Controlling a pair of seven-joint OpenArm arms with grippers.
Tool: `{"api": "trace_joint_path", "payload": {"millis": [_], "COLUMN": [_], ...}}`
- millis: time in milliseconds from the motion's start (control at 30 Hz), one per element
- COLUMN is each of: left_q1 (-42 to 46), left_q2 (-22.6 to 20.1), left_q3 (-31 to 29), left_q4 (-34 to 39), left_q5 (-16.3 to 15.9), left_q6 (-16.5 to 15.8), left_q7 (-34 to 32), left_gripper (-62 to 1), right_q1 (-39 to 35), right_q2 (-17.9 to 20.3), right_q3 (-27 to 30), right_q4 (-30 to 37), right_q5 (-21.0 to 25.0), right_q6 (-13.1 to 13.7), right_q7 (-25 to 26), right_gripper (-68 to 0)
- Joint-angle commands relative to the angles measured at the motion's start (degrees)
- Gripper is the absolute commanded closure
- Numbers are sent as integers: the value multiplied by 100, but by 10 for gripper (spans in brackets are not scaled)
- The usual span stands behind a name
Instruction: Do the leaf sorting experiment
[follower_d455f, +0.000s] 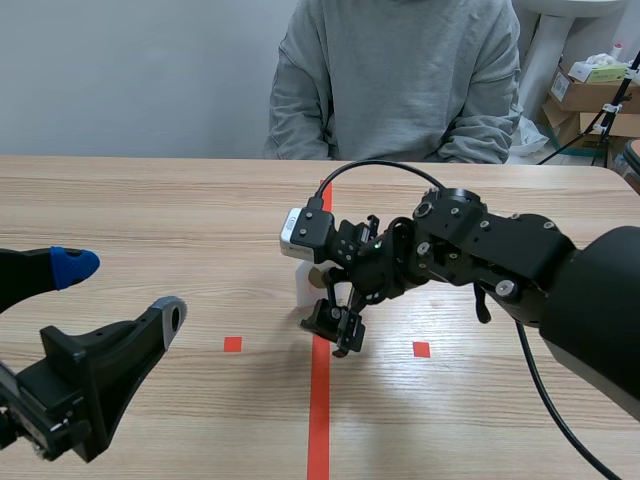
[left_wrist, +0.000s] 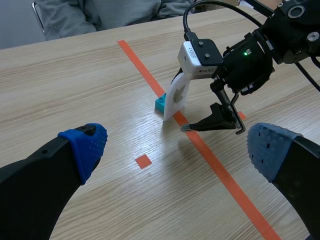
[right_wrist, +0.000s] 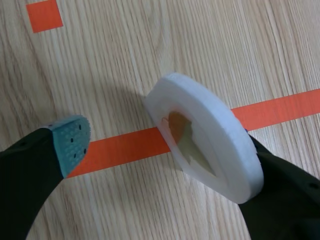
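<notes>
Near-left corner of worktop (follower_d455f: 150, 200): left jaws stood wide open. Mid-worktop, on the tape line (follower_d455f: 319, 420): right jaws were open, gripping nothing. White disc (right_wrist: 210, 145) holding the leaf (right_wrist: 187, 142) stood tilted just beside one finger (right_wrist: 285, 190), teal block (left_wrist: 160, 104) at its base. Far edge: person (follower_d455f: 395, 70) sat.

Disc (right_wrist: 210, 135) within right pincer (follower_d455f: 336, 323), on the table (follower_d455f: 150, 200), block (left_wrist: 161, 104) just beside it

The bench (follower_d455f: 150, 200) is pale wood, matt, with fine visible grain. The white disc (right_wrist: 220, 135) looks like foam, matt and faintly grainy; the leaf (right_wrist: 187, 142) set in it is dry and dull. The fingers (right_wrist: 25, 175) are matt black plastic, their pads (right_wrist: 72, 137) soft, dotted and rubbery.
</notes>
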Motion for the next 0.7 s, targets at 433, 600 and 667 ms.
{"api": "trace_joint_path", "payload": {"millis": [433,600,667], "left_q1": [31,33,33], "left_q2": [11,13,13], "left_q3": [-17,-17,-17], "left_q4": [20,20,20], "left_q5": [-37,-37,-37], "left_q6": [-15,-15,-15], "left_q7": [-81,-76,-76], "left_gripper": [-600,-600,-600], "right_q1": [157,160,160], "right_q2": [234,310,365], "right_q3": [42,116,192], "right_q4": [149,181,229], "right_q5": [52,275,452], "right_q6": [0,-4,-2], "right_q7": [-79,-175,-251], "right_gripper": [-50,-35,-34]}}
